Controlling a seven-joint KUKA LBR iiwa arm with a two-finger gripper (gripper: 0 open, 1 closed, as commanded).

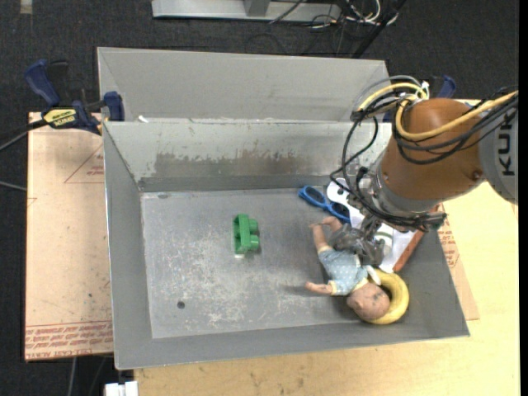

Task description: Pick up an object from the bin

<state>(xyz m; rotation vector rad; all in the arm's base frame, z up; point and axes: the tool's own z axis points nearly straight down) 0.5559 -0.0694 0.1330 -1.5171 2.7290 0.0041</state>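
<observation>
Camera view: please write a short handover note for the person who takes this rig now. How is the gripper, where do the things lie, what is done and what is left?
Gripper: low at the right side of the bin, directly over the doll; whether it has a hold on it cannot be seen.
Things: the doll in a light blue dress lies on the bin floor, its head against a yellow banana. Blue scissors lie behind it, partly under the arm. A green block lies alone near the middle.
Done: the approach to the doll.
Left: grasp one thing, probably the doll, and lift it out.
</observation>
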